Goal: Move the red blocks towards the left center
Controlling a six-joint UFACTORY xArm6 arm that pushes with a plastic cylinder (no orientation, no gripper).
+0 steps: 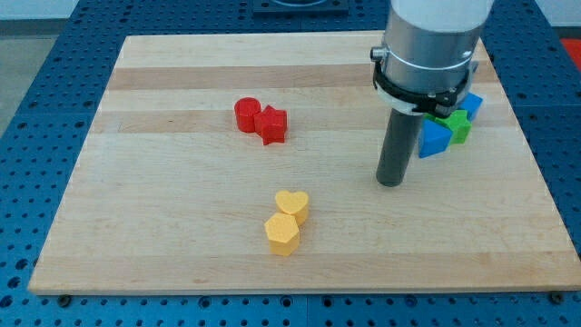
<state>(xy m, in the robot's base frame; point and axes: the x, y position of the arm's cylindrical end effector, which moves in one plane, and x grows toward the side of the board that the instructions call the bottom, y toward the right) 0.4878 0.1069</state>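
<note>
Two red blocks touch each other left of the board's middle: a round one [245,114] and a star-shaped one [272,124] to its right. My tip [390,183] rests on the board well to the right of them and slightly lower in the view, apart from every block. The rod hangs from the grey arm body [430,45] at the view's top right.
A yellow heart [293,204] and a yellow hexagon [282,234] touch below the red pair. A blue triangle [433,138], a green star [457,125] and another blue block [473,105] cluster just right of the rod. The wooden board [163,227] lies on a blue perforated table.
</note>
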